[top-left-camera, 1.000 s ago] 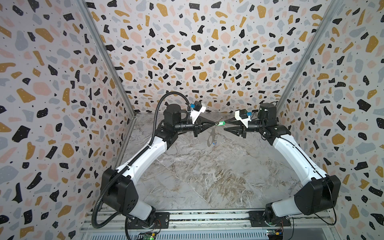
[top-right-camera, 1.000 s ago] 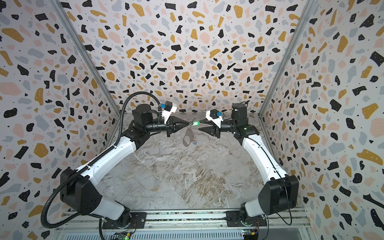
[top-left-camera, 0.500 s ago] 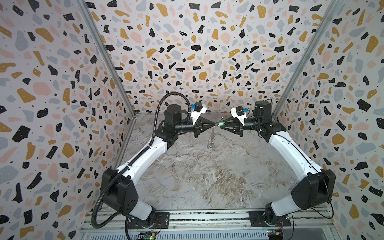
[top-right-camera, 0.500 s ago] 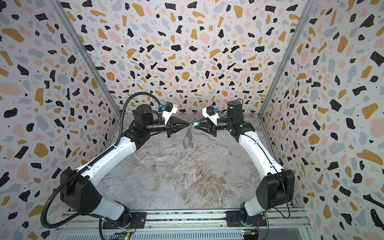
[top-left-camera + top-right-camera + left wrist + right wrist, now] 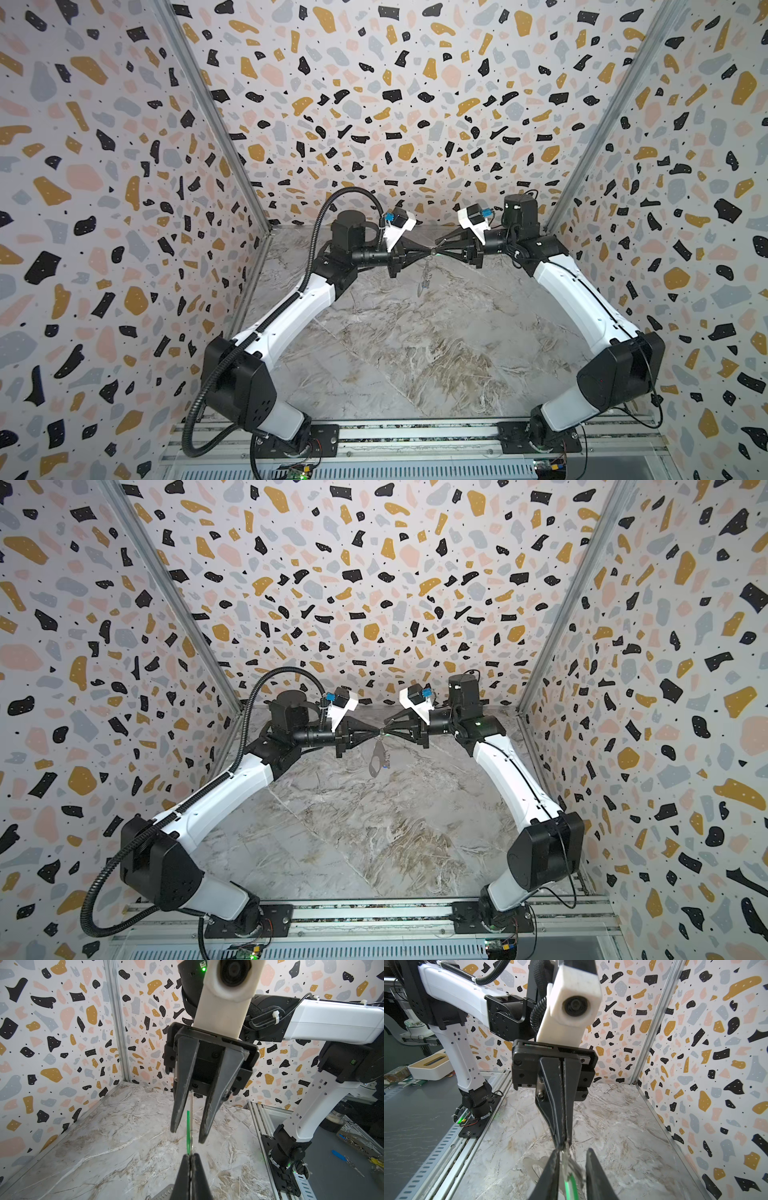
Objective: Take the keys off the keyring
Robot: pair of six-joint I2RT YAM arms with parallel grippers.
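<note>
- Found the green key [image 5: 188, 1132] edge-on and level in the gap between the spread jaws of the right gripper [image 5: 188, 1136], closer to one finger [image 5: 550, 1176] than to its mate and clamped by neither.
- Saw the key's other end pinched at the very tips of the left gripper [image 5: 190, 1157], jaws pressed tight together, with a thin metal ring running alongside right at those tips.
- Noted the keyring [image 5: 376, 759], a flat grey-tan plate with an oblong cut-out, dangling just below the spot where the two sets of jaws met, clear of the marble floor [image 5: 415, 353].
- Made out a speck of the blue key [image 5: 387, 766] against the plate's edge, under the right jaws; too small to tell how it was attached.
- Found both grippers tip to tip in both top views, level and pointing straight at each other over the rear middle of the floor.
- Saw the left arm [image 5: 291, 316] and the right arm [image 5: 582, 299] rising from the front rail, elbows bent, forearms leaning inward, wrists horizontal.
- Spotted, beyond the rail and well behind the left jaws, a white box [image 5: 431, 1068] with an oblong slot in its tan top; contents hidden.
</note>
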